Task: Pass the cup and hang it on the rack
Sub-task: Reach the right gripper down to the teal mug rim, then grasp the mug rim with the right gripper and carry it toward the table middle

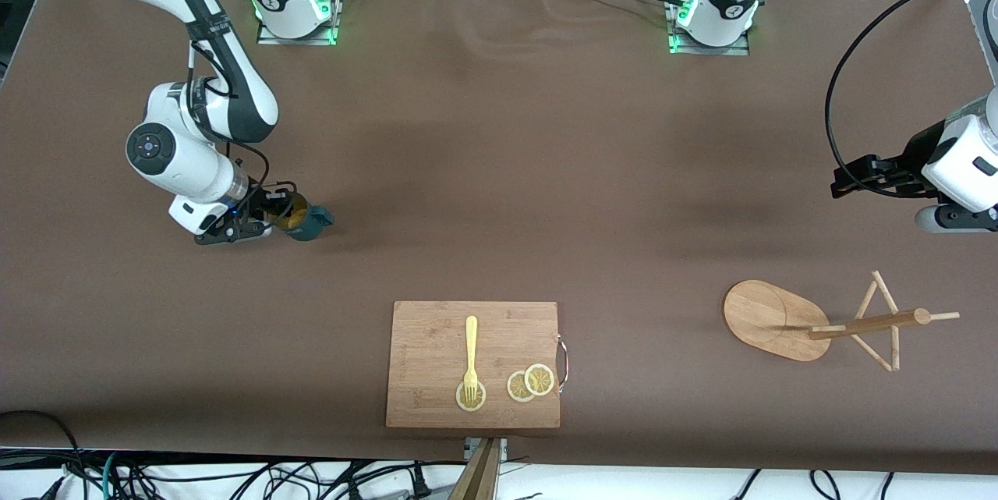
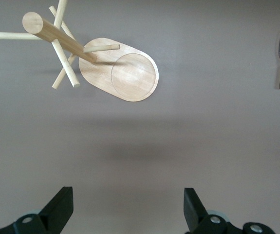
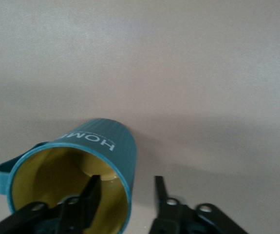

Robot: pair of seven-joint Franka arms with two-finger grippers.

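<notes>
While the right gripper (image 1: 248,224) sits low at the cup (image 1: 300,221), toward the right arm's end of the table, we read its jaws as straddling the cup's wall: in the right wrist view one finger (image 3: 90,195) is inside the mustard-yellow interior and the other is outside the ribbed teal wall, with a gap still showing, so they look parted around the rim rather than clamped. On the front view's clock face the cup lies at about nine o'clock, its loop handle pointing toward the table's middle.

We judge the cup (image 3: 76,170) to be small, rigid and fairly light, probably glazed ceramic, so liable to slip or chip if knocked. Pinching the wall at the rim seems sound, provided the handle stays free for the peg.

Our left gripper (image 1: 865,176) waits over the table at about three o'clock, above bare cloth, its fingers (image 2: 59,207) spread wide and empty. The rack (image 1: 826,324) stands at about four o'clock, its pole and pegs clear. A cutting board (image 1: 473,363) with a fork (image 1: 471,356) and lemon slices (image 1: 530,383) lies at six o'clock.
</notes>
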